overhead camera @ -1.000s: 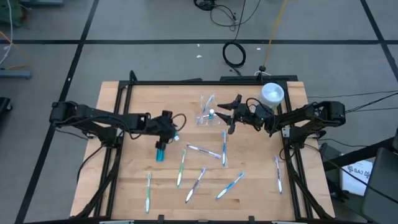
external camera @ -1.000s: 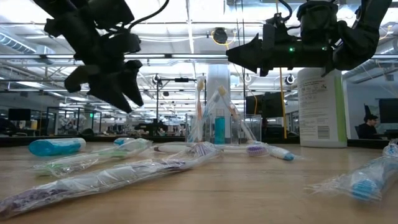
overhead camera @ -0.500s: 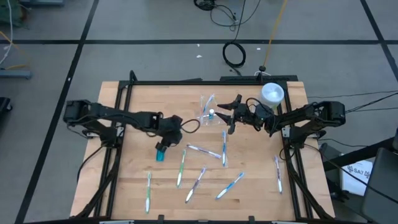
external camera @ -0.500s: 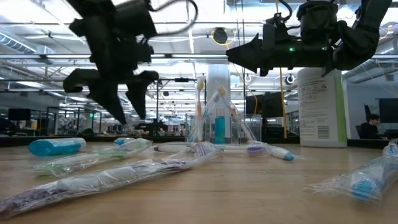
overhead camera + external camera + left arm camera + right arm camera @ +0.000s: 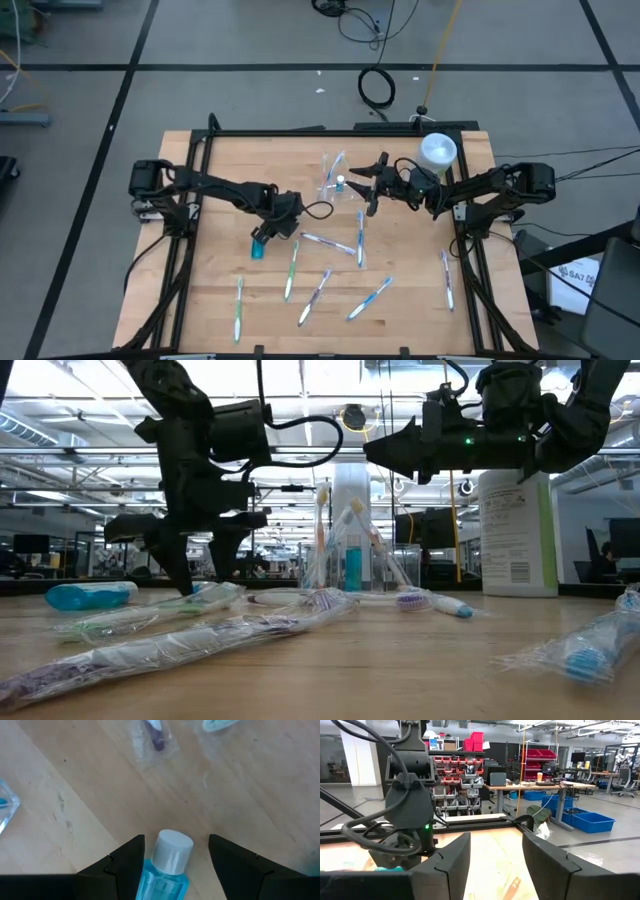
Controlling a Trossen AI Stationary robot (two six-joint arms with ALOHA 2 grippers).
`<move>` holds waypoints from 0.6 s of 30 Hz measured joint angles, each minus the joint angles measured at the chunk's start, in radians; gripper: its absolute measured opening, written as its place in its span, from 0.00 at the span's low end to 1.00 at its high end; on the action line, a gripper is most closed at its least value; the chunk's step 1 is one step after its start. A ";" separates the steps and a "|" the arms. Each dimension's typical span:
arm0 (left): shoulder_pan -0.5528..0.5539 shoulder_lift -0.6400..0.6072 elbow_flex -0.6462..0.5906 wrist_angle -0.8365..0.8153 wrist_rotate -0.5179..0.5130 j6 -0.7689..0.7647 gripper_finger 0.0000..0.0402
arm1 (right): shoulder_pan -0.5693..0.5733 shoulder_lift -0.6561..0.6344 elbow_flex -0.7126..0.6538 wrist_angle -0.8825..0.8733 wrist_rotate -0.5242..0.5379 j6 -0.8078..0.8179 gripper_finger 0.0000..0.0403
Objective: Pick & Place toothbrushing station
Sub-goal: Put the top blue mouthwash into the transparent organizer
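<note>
1. Now the left pincer has come down and forward over the last second, from a raised spot out toward the tabletop's left side to a low hover right over the teal tube lying left of centre on the tabletop.
2. Its fingers stand apart, one on each side of the tube's white cap in the left wrist view, not yet touching it.
3. That move reads as the approach for a pick: the tube looks like the next item bound for the clear cup, which stands toward the far middle of the tabletop with a few brushes and a tube already upright in it.
4. Meanwhile the right pincer has not shifted; it hovers just beside the cup, fingers apart and empty.
5. Several wrapped toothbrushes lie scattered on the near half of the tabletop, so much of the station remains to be gathered.
6. Next, closing squarely on the tube body seems the need, since the round cap could slip.
</note>
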 joint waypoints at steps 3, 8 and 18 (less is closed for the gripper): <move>0.000 0.001 0.000 0.002 -0.001 0.019 0.57 | 0.000 0.000 0.000 -0.005 0.000 -0.002 0.42; 0.000 0.002 -0.001 -0.001 0.004 0.028 0.46 | 0.000 0.000 0.000 -0.005 0.000 -0.002 0.42; -0.003 -0.001 -0.002 0.001 -0.004 -0.058 0.26 | 0.000 0.000 0.000 -0.005 0.000 -0.002 0.42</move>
